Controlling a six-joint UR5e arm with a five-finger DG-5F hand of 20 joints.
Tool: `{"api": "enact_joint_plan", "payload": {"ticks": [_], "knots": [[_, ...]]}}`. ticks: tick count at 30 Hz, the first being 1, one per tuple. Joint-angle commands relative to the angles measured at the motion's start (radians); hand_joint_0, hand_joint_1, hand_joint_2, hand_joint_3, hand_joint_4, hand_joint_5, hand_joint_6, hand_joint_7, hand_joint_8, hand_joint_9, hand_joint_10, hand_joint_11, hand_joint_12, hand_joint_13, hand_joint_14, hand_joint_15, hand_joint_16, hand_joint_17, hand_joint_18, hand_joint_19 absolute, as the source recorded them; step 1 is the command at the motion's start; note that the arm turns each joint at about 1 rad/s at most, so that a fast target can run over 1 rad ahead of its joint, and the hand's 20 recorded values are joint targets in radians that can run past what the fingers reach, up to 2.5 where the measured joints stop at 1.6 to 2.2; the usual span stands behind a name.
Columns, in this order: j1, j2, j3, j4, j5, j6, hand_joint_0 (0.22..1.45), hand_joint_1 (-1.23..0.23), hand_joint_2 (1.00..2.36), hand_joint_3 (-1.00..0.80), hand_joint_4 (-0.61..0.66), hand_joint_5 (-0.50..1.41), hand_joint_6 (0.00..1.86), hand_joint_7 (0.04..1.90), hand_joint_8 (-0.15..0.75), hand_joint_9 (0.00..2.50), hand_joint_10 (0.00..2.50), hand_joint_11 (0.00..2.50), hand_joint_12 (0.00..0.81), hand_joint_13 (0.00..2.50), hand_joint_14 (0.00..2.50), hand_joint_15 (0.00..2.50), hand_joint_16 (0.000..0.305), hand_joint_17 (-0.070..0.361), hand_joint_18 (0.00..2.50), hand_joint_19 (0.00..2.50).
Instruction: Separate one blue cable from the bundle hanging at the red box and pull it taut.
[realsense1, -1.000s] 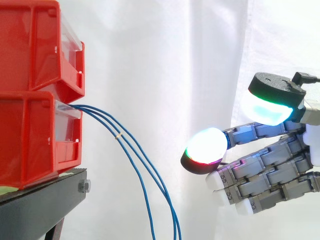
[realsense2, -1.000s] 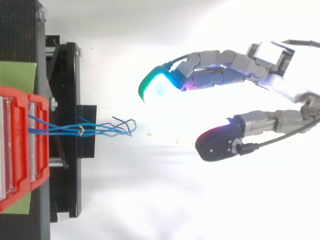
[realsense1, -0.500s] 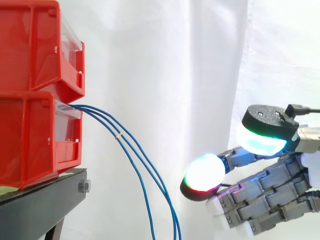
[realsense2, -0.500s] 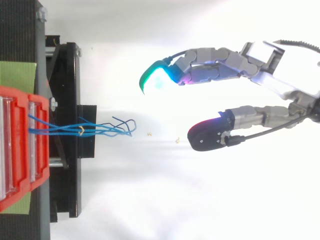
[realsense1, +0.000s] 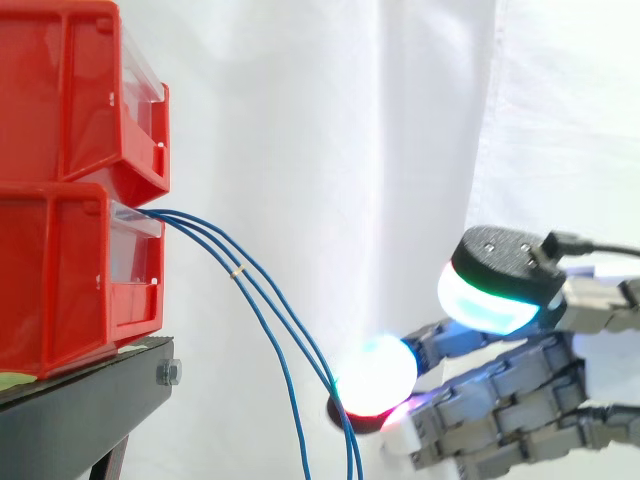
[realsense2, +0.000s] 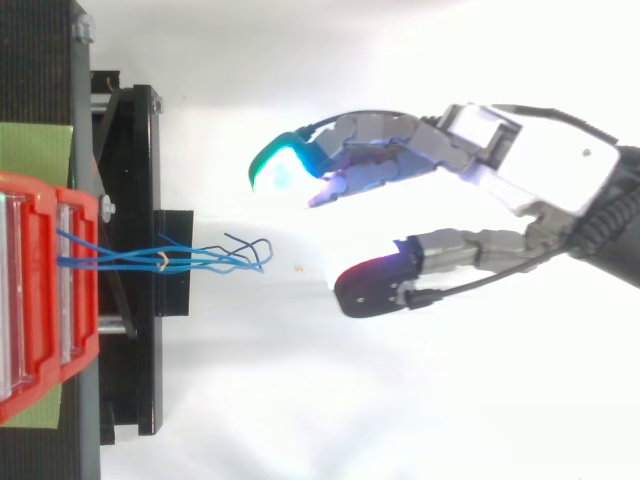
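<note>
Three thin blue cables (realsense1: 262, 300) come out of the lower red bin (realsense1: 75, 270) and hang down to the right, tied together by a small pale band (realsense1: 237, 271). From above, the blue cables (realsense2: 190, 258) end in loose curls past the stand. My hand (realsense1: 510, 400) is low at the right, open, its fingers reaching left with nothing between them. One glowing fingertip (realsense1: 375, 375) is right beside the lower cables in the side view. In the top view my hand (realsense2: 470, 190) stands apart from the cable ends, its glowing fingertip closest to them.
A second red bin (realsense1: 80, 95) is stacked on the lower one, both on a black stand (realsense1: 85, 405). A white curtain (realsense1: 330, 150) hangs behind. One small crumb lies on the white surface near the cable ends.
My hand has moved left and down toward the hanging cables, its glowing fingertip now beside them in the side view. The cables have not moved.
</note>
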Motion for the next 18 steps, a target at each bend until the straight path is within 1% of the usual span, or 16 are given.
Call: {"api": "enact_joint_plan", "payload": {"ticks": [1,3,6,9,11,12,13,15,16,17,18], "knots": [[-0.002,-0.041,0.044,-0.002,-0.011,0.033,0.59,-0.68,1.0,-0.44,0.33,-0.18,0.5,0.77,0.312,0.71,0.0,0.12,0.295,0.49,0.0,0.07,0.032,0.072,0.37,0.21],[-0.002,-0.047,0.061,-0.015,-0.022,0.033,0.59,-0.68,1.0,-0.45,0.33,-0.18,0.5,0.77,0.312,0.72,0.0,0.12,0.294,0.49,0.0,0.07,0.032,0.072,0.37,0.22],[0.0,-0.047,0.062,-0.007,-0.026,0.025,0.59,-0.68,1.0,-0.44,0.33,-0.18,0.5,0.77,0.312,0.72,0.0,0.12,0.294,0.49,0.0,0.08,0.032,0.071,0.37,0.22],[0.0,-0.051,0.062,0.016,-0.028,0.015,0.59,-0.68,1.0,-0.44,0.33,-0.18,0.5,0.77,0.312,0.72,0.0,0.12,0.293,0.49,0.0,0.07,0.032,0.071,0.37,0.22],[-0.002,-0.067,0.07,0.038,-0.028,0.016,0.59,-0.68,1.0,-0.44,0.32,-0.18,0.5,0.77,0.312,0.72,0.0,0.13,0.294,0.5,0.0,0.08,0.032,0.071,0.37,0.22],[-0.003,-0.078,0.074,0.045,-0.035,0.019,0.59,-0.68,1.0,-0.45,0.33,-0.17,0.5,0.77,0.313,0.72,0.0,0.13,0.294,0.5,0.0,0.08,0.032,0.071,0.37,0.23],[-0.005,-0.092,0.084,0.048,-0.04,0.024,0.59,-0.68,1.0,-0.44,0.33,-0.17,0.5,0.77,0.313,0.72,0.0,0.13,0.293,0.5,0.0,0.08,0.032,0.071,0.37,0.23],[-0.009,-0.121,0.12,0.047,-0.057,0.045,0.59,-0.68,1.0,-0.44,0.32,-0.17,0.5,0.77,0.314,0.72,0.0,0.13,0.296,0.5,0.0,0.08,0.032,0.071,0.37,0.22],[-0.009,-0.129,0.134,0.044,-0.063,0.055,0.59,-0.68,1.0,-0.45,0.32,-0.18,0.5,0.78,0.314,0.72,0.0,0.17,0.298,0.5,0.0,0.09,0.032,0.071,0.38,0.23],[-0.011,-0.147,0.153,0.039,-0.074,0.064,0.59,-0.69,1.0,-0.45,0.31,-0.18,0.5,0.8,0.311,0.73,0.01,0.24,0.305,0.52,0.0,0.11,0.032,0.072,0.38,0.24],[-0.011,-0.153,0.165,0.038,-0.08,0.068,0.59,-0.7,1.0,-0.45,0.31,-0.18,0.5,0.81,0.311,0.73,0.01,0.27,0.307,0.52,0.0,0.12,0.033,0.073,0.38,0.25]]}}
